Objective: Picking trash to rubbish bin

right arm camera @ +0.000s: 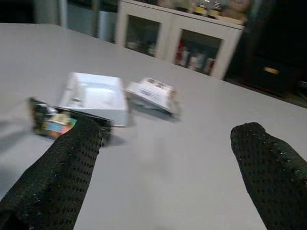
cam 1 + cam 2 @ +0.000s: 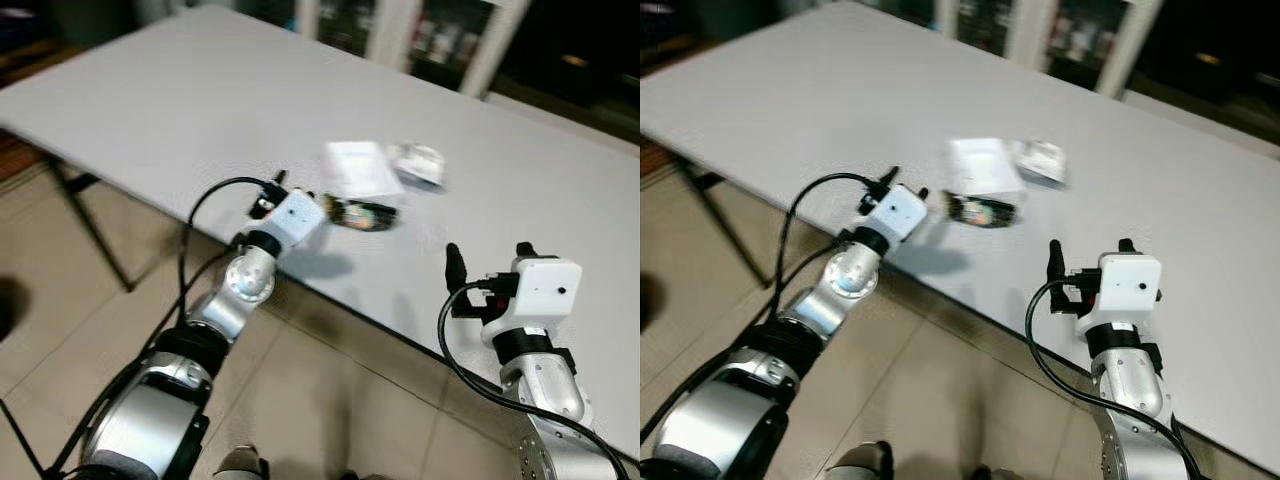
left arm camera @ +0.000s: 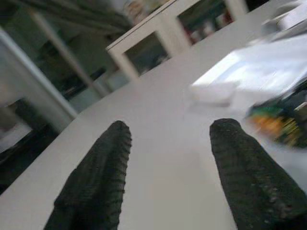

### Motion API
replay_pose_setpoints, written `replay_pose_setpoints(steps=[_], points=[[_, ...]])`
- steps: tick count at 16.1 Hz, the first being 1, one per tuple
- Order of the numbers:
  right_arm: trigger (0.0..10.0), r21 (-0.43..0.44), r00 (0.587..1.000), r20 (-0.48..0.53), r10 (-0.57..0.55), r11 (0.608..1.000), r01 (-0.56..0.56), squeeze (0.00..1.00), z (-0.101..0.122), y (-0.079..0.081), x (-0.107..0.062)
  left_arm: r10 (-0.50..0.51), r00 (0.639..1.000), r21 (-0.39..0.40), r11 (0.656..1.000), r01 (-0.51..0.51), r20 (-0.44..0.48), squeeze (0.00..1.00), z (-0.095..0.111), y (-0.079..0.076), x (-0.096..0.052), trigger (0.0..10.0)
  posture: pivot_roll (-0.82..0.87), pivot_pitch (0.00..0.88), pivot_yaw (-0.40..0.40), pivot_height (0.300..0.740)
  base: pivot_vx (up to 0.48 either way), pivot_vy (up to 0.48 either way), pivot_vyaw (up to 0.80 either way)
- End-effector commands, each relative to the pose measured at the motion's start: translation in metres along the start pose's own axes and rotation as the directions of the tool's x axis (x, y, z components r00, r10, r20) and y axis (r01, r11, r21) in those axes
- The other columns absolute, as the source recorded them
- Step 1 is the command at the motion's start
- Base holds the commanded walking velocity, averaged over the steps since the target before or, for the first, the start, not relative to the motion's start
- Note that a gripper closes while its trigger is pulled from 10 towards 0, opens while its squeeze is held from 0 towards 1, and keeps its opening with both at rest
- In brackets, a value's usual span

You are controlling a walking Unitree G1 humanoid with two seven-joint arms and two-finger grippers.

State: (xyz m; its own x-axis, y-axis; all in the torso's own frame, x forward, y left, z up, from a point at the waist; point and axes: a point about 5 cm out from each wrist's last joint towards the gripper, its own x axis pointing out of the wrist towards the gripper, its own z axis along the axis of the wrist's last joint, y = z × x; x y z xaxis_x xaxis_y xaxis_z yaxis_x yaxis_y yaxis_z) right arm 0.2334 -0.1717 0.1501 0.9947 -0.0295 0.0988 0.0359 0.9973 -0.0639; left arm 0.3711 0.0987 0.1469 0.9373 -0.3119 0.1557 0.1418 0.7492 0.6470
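Three pieces of trash lie near the front edge of the white table (image 2: 180, 110): a dark colourful wrapper (image 2: 362, 213), a white flat box (image 2: 360, 167) behind it, and a crumpled white packet (image 2: 418, 163) beside the box. My left gripper (image 2: 268, 195) is over the table edge just left of the wrapper, open with nothing between its fingers (image 3: 96, 177). My right gripper (image 2: 490, 258) is held over the table to the right of the trash, open and holding nothing, with the wrapper (image 1: 50, 120) beyond its left finger.
The table's black folding leg (image 2: 90, 225) stands at the left over a beige tiled floor (image 2: 330, 400). A white cabinet with glass doors (image 1: 182, 43) runs behind the table. The table surface around the trash is bare.
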Motion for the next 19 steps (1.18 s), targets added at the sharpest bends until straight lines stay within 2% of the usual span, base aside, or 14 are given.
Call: replay_pose_setpoints(steps=[1,2,3,5,10,12,16,19], points=[[10.0,-0.016,1.000,0.004,-0.009,1.000,0.009,0.00,0.001,-0.003,-0.002,-0.002,1.000,0.027,1.000,0.001,0.012,1.00,0.006,-0.002,0.005,10.0,0.13,0.093,-0.103,0.740,0.000,0.000,0.80],[10.0,-0.006,1.000,0.006,-0.016,1.000,0.016,0.00,0.001,-0.004,-0.002,-0.001,1.000,0.040,0.999,0.001,0.006,0.53,0.006,-0.003,0.005,10.0,0.13,0.093,-0.103,0.740,0.000,0.000,0.00],[10.0,-0.005,1.000,0.006,-0.019,1.000,0.019,0.00,0.001,-0.005,-0.002,-0.020,1.000,0.029,0.999,0.019,0.004,0.00,0.007,-0.005,0.005,10.0,0.13,0.093,-0.103,0.740,0.000,0.000,0.00],[10.0,-0.002,1.000,0.003,-0.016,1.000,0.016,0.00,0.001,-0.004,-0.002,-0.029,1.000,0.018,0.999,0.029,0.004,0.00,0.007,-0.007,0.005,10.0,0.13,0.092,-0.103,0.740,0.000,0.000,0.00],[10.0,0.007,1.000,-0.007,-0.004,1.000,0.005,0.00,0.001,-0.002,-0.003,-0.111,0.993,-0.103,0.989,0.107,-0.032,0.00,0.005,-0.016,0.005,10.0,0.12,0.100,-0.106,0.740,0.000,0.000,0.00],[10.0,0.012,1.000,-0.006,-0.003,1.000,0.003,0.00,0.002,-0.001,-0.005,-0.266,0.963,-0.132,0.957,0.258,-0.047,0.00,0.007,-0.030,0.005,10.0,0.12,0.112,-0.109,0.740,0.000,0.000,0.00],[10.0,-0.006,0.999,-0.015,0.032,0.999,-0.032,0.00,0.003,0.006,-0.010,-0.243,0.969,-0.092,0.967,0.239,-0.044,0.00,0.018,-0.015,0.020,10.0,0.11,0.147,-0.110,0.740,0.000,0.000,0.60],[10.0,0.002,0.999,-0.031,0.021,1.000,-0.021,0.00,0.001,0.004,-0.014,-0.247,0.969,-0.098,0.965,0.243,-0.028,0.00,0.027,-0.014,0.026,10.0,0.10,0.158,-0.112,0.740,0.000,0.000,0.80]])
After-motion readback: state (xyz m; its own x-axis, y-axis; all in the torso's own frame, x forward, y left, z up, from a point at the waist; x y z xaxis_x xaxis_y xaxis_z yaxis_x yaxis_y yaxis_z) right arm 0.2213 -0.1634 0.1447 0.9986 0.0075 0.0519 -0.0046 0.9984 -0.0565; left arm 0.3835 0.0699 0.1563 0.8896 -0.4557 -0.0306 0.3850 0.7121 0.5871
